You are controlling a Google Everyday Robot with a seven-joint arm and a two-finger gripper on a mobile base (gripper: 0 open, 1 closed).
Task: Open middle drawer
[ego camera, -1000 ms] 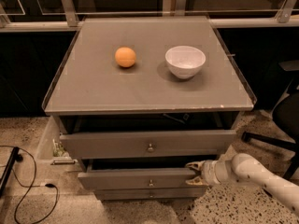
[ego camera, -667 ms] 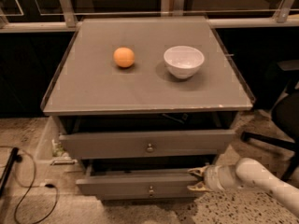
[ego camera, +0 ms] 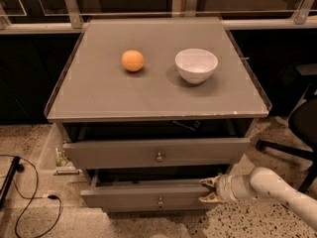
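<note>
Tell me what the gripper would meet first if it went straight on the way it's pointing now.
The gripper, low at the cabinet's right side, points left at the middle drawer. That drawer's right end would likely be met first, and it looks right up against it, though depth is unclear.

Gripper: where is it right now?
Camera view, lower right: the gripper is at the right end of the middle drawer, just below the top drawer.

Smooth white plastic gripper (ego camera: pixel 203 191) at right end of matt middle drawer (ego camera: pixel 129 196), glossy bowl (ego camera: pixel 196 65)
</note>
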